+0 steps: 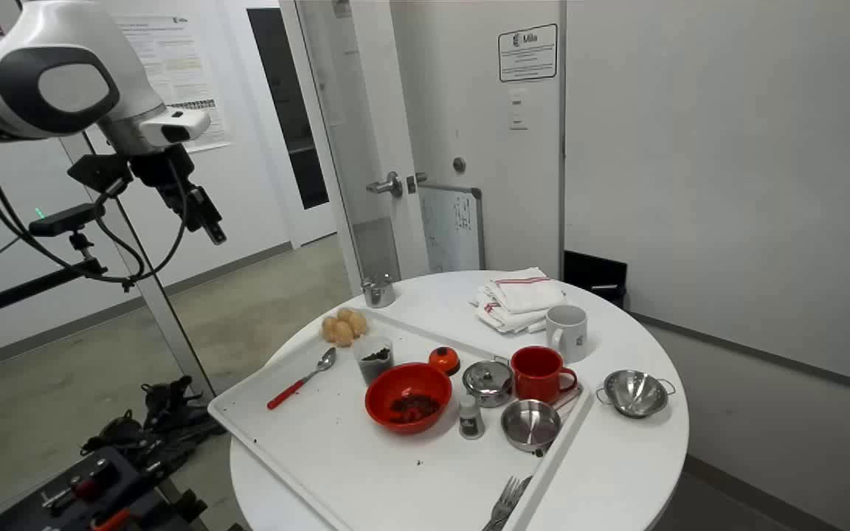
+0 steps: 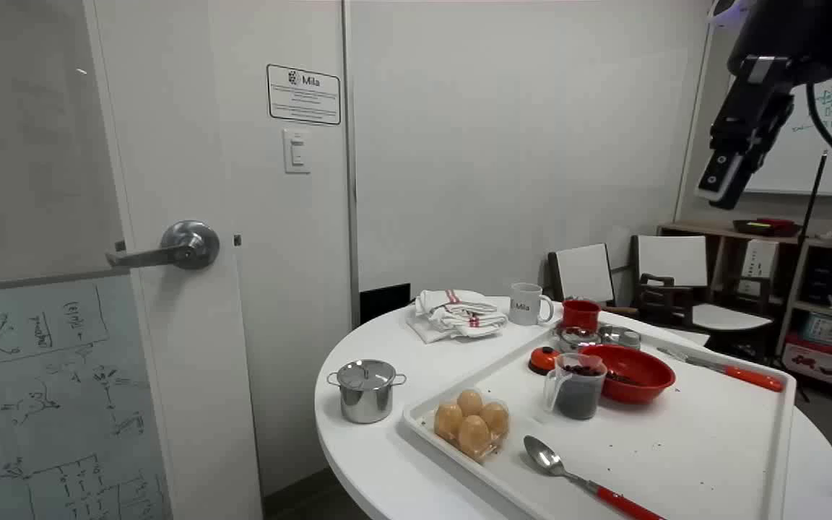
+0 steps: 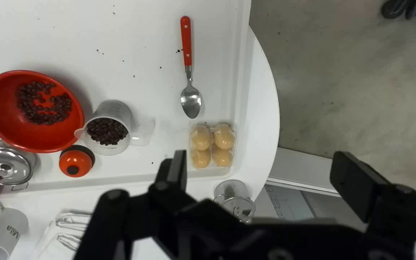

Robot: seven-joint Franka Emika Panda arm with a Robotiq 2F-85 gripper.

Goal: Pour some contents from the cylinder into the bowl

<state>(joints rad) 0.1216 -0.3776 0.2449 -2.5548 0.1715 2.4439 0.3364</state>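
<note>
The cylinder is an upright translucent grey cup with a handle and dark beans inside. It stands on the white tray in both exterior views (image 1: pixel 366 369) (image 2: pixel 578 397) and in the wrist view (image 3: pixel 119 108). The bright-red bowl (image 1: pixel 388 409) (image 2: pixel 640 393) (image 3: pixel 13 133) stands beside it and has some dark beans in its bottom. My gripper (image 1: pixel 215 232) (image 2: pixel 721 189) is raised high above and away from the table. In the wrist view my gripper (image 3: pixel 260 159) has its fingers wide apart, with nothing between them.
On the tray (image 1: pixel 307 501) are a spoon (image 3: pixel 190 97), several eggs (image 3: pixel 200 139), an orange-red timer-like object (image 3: pixel 74 163), a lidded steel pot (image 1: pixel 489 380), a shaker (image 1: pixel 471 420), a steel pan (image 1: pixel 530 424) and a red mug (image 1: pixel 539 372). A steel pot (image 2: pixel 365 397), towels (image 2: pixel 459 314) and white mug (image 2: pixel 526 303) stand beyond it.
</note>
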